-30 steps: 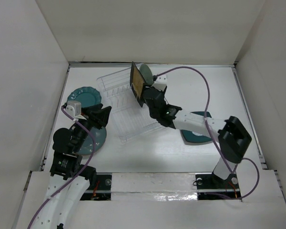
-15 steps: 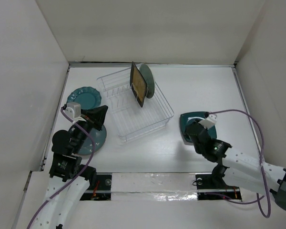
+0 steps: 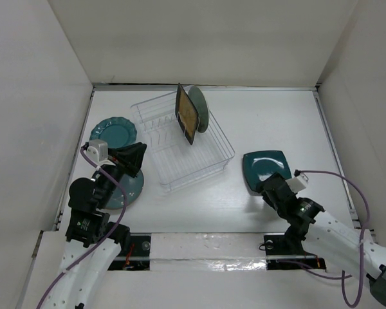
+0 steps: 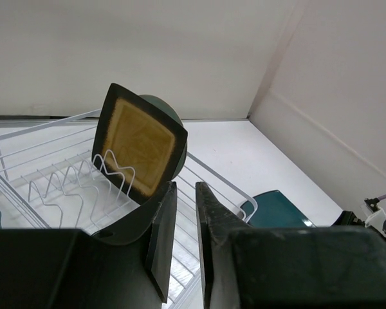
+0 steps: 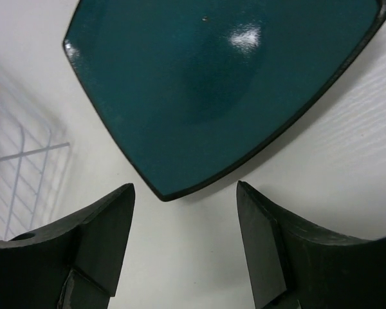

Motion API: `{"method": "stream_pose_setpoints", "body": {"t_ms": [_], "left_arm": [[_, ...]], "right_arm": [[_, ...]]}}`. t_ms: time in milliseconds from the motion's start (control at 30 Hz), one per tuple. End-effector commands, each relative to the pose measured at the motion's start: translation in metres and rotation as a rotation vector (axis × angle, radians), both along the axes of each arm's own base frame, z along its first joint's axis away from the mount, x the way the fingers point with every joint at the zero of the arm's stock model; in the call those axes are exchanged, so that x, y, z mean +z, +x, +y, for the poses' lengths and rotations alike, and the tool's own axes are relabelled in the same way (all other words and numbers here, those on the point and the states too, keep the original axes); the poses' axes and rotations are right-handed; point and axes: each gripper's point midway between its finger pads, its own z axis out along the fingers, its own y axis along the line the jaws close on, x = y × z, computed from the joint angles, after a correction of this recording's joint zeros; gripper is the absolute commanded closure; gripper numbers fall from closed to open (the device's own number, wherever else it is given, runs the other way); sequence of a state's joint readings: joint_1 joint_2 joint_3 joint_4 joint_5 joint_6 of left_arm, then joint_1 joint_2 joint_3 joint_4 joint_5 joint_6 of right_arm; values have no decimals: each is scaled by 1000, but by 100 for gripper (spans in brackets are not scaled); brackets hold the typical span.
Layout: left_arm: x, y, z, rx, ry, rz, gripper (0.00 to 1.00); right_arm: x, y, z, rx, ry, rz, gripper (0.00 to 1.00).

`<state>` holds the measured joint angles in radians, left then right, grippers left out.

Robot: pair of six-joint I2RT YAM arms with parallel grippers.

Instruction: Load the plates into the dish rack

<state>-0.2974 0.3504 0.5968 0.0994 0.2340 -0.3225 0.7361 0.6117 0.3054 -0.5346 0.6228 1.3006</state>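
While hanging wide open, empty, above near corner of the squarish dark teal ceramic plate (image 5: 219,84) | drop right end effector (image 5: 183,192) to bench (image 5: 347,141) | straddle rim, pinch firmly.

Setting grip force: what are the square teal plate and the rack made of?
The square teal plate looks like glazed ceramic: glossy, with a sharp glare spot and a darker rim. The rack is a see-through lattice of thin pale rods. It could be white-coated wire or clear plastic; the pictures leave that open.
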Motion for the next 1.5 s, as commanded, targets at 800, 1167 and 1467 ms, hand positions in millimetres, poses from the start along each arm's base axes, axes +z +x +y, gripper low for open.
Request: {"method": "stream_pose_setpoints", "body": {"t_ms": [800, 1167, 1467], "left_arm": [[18, -4, 1, 2, -8, -61, 82], [13, 1, 0, 6, 1, -41, 82], [13, 1, -1, 1, 0, -42, 82]], "right_arm": [[5, 106, -66, -160, 120, -144, 32], [-8, 143, -67, -47, 174, -130, 42], [-21, 137, -79, 4, 255, -54, 63]]}}
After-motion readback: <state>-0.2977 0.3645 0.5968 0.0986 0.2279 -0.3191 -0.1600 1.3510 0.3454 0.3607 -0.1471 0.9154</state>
